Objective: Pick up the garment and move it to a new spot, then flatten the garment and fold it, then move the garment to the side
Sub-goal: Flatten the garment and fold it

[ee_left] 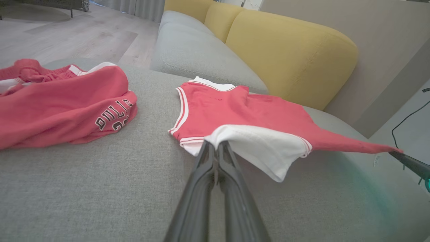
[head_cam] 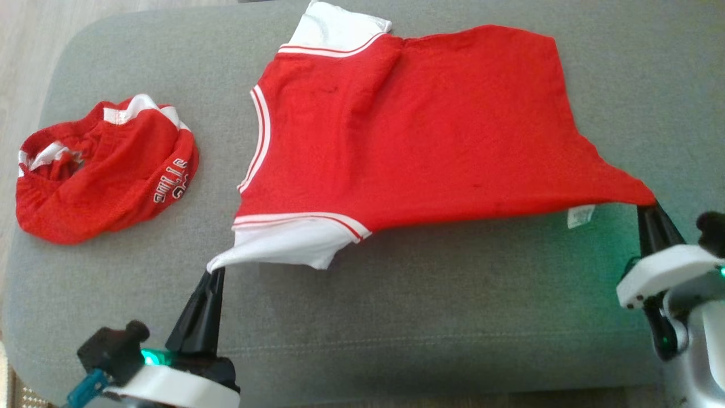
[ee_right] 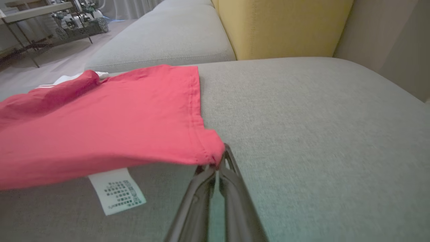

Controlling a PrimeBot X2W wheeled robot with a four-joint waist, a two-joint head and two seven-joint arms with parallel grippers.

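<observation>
At the lower left of the head view, find the left hand (head_cam: 215, 273) fully closed on the tip of the white sleeve (head_cam: 283, 243) of the garment (head_cam: 408, 136). At the lower right, find the right hand (head_cam: 647, 208) likewise closed, pinching the near hem corner, with the care label (head_cam: 580, 216) hanging just beside it. Note that both pinched points sit raised off the grey sofa cushion (head_cam: 453, 317), so the near edge is drawn taut between them and casts a shadow beneath. Beyond that edge, the red body lies spread across the middle of the frame, with one ridge of cloth running down from the far sleeve at the top. Treat the transfer as probably complete and the flattening as in progress: lay the near edge down, smooth the ridge, then fold and move the garment aside. No fold is made yet. At the far left, a bundled pair of red shorts (head_cam: 107, 170) rests well apart from the work
</observation>
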